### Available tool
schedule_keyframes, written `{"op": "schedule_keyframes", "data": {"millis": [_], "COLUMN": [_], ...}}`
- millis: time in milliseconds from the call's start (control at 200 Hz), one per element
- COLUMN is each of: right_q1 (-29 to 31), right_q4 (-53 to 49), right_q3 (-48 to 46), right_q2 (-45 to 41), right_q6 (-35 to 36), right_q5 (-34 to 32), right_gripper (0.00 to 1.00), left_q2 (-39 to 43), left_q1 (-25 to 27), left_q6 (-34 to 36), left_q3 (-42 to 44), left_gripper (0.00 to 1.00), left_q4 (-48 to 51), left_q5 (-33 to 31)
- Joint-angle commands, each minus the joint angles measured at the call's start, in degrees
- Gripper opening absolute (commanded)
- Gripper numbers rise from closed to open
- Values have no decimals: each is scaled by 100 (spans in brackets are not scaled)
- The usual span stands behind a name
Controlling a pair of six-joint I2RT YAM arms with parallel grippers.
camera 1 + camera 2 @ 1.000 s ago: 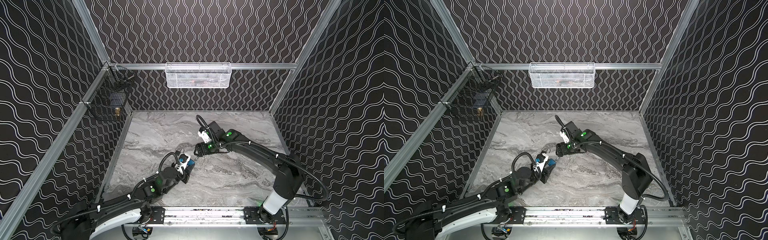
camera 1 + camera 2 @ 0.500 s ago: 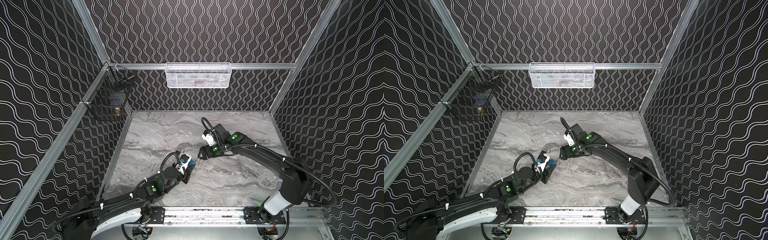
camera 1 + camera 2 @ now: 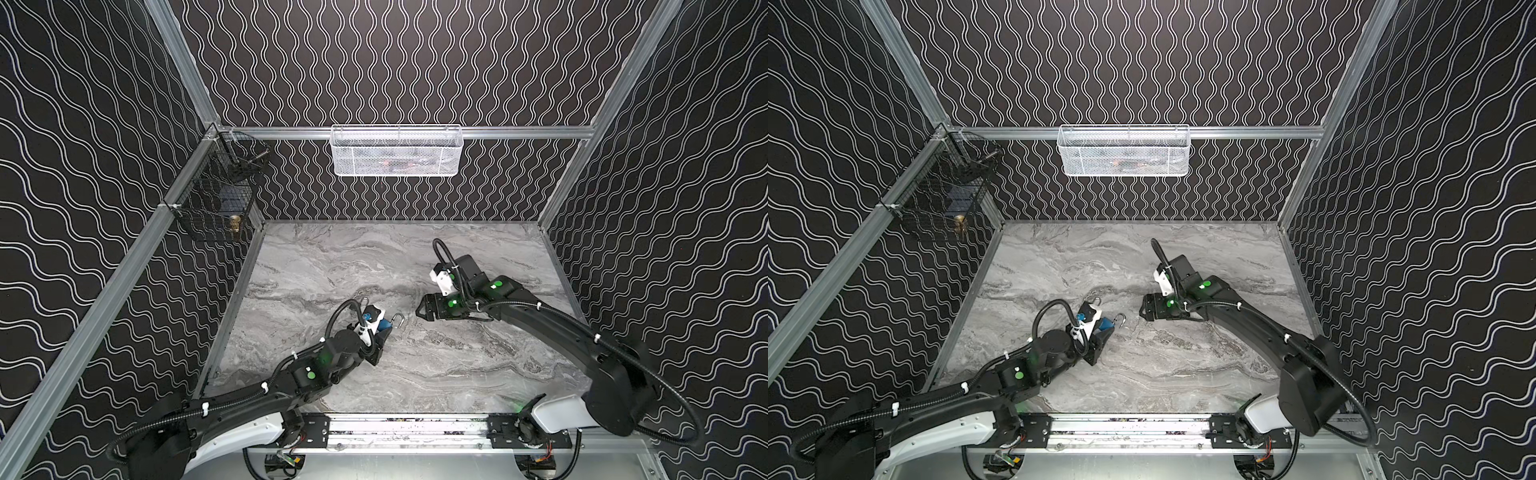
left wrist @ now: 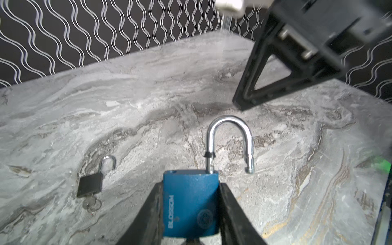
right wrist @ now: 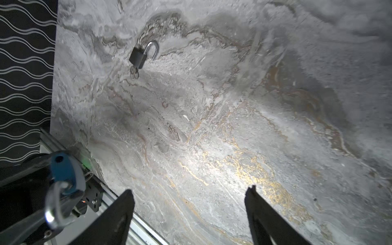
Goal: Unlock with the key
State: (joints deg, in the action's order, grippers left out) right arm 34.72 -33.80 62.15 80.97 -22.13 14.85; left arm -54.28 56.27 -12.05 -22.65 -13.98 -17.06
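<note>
The right gripper [image 3: 417, 311] has drawn back from the blue padlock [image 4: 191, 207], jaws wide and empty; the left gripper [image 4: 191, 184] clamps its body, shackle [image 4: 230, 121] sprung free; better to lower it gently onto the table [image 4: 127, 106] before letting go.

Both top views are looking steeply down from high above the front edge, sharing the whole grey marbled tabletop [image 3: 457, 374]. The left wrist camera is sitting low, close behind the blue metal padlock [image 4: 188, 205]. The right one is facing down at the surface from farther off, and both are catching the small black padlock [image 5: 137, 56].
</note>
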Motion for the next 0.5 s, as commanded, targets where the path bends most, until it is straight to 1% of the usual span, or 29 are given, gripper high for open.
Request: {"op": "schedule_keyframes", "data": {"millis": [0,100,180,215,230,260,300,395,495], "right_q1": [-306,-618,-819,-929,-1111,-1275,-1376,-1423,-1667], "right_q4": [558,1279,1618,1759,1842,1967,2056,2086,1988], "right_q3": [-366,-1118,-1486,-1616,-1669,-1761,-1857,-1996,-2089], "right_q2": [-368,-860,-1087,-1139,-1161,-1202,-1246,-1259,-1255], "right_q6": [-303,-616,-857,-937,-977,-1070,-1153,-1138,-1117], "right_q5": [-248,-246,-308,-82,73,340,497,322,282], "right_gripper": [84,85,86,87,87,87,87,88,88], "left_q2": [-411,-1205,-1901,-2196,-2320,-2568,-2898,-3596,-4188], "left_q1": [-12,-2,39,63,68,68,68,72,72], "left_q6": [-237,-518,-711,-773,-810,-862,-902,-999,-1279], "left_q3": [-499,-1237,-1754,-1925,-1993,-2164,-2399,-2915,-3359], "left_gripper": [0,0,0,0,0,0,0,0,0], "left_q4": [554,1267,1662,1768,1823,1914,2044,2223,2433], "left_q5": [57,203,348,371,370,368,336,254,118]}}
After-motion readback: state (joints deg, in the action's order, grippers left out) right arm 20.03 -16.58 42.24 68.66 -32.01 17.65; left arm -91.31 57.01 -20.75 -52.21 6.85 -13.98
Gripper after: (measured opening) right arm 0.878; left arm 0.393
